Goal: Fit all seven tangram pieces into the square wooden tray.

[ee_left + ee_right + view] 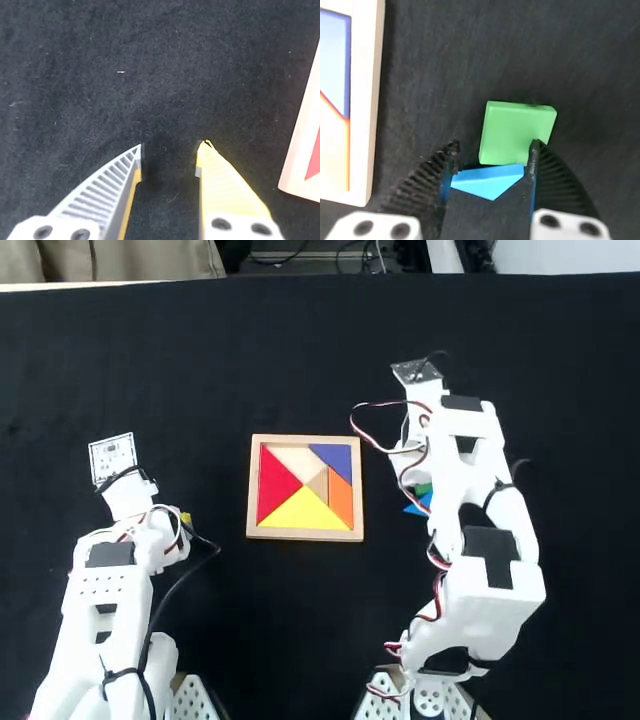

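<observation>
Left hand (172,146) half open and empty, nine o'clock of the tray (305,535). At three o'clock on the counter, right hand (493,146) half open around the triangle (487,180), square (517,130) just beside. Light, stiff, slick wood, I'd say: grip flat edges.

1. Tray (305,536): pale wood rim. Inside: red piece (273,483), yellow piece (303,512), dark blue piece (338,458), orange piece (342,498), and a bare tan patch (300,462).
2. Just beside tray: green square (517,131), light-blue triangle (487,180).
3. Cloth (200,360) under tray: plain black.
4. Left gripper (170,150): one ribbed grey finger, one yellow.
5. Right gripper (492,150): ribbed black.
</observation>
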`<action>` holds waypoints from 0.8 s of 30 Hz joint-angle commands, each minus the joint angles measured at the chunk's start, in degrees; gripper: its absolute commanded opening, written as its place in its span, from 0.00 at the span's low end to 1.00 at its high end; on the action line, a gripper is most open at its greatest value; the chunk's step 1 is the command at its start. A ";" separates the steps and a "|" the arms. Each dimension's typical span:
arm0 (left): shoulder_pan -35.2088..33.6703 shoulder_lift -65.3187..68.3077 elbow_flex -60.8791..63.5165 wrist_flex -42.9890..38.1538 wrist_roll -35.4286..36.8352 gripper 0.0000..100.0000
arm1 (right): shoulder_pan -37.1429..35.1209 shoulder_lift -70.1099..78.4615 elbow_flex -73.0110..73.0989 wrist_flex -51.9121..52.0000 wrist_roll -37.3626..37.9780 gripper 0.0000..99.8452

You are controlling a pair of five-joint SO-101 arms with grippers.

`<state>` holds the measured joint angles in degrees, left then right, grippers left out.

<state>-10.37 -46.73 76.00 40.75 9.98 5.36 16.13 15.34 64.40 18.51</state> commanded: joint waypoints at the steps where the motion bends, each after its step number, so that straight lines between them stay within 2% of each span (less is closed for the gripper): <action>1: 0.84 -0.97 -0.31 -1.05 -0.26 0.19 | 1.76 0.75 -1.54 -1.41 -0.09 0.22; 6: 0.84 -0.97 -0.31 -1.05 -0.26 0.19 | 1.76 0.40 -1.63 -0.97 -0.09 0.22; 13: 0.84 -0.97 -0.31 -1.05 -0.26 0.19 | 1.76 -7.25 1.98 -1.58 -0.09 0.22; 18: 0.84 -0.97 -0.40 -1.05 -0.26 0.19 | 1.85 -4.62 3.47 -4.31 -0.09 0.28; 24: 0.84 -0.97 -0.40 -1.05 -0.18 0.19 | 2.37 -2.33 1.89 -3.96 -0.09 0.28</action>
<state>-10.37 -46.73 76.00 40.75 9.98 5.36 14.02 19.21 60.88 18.59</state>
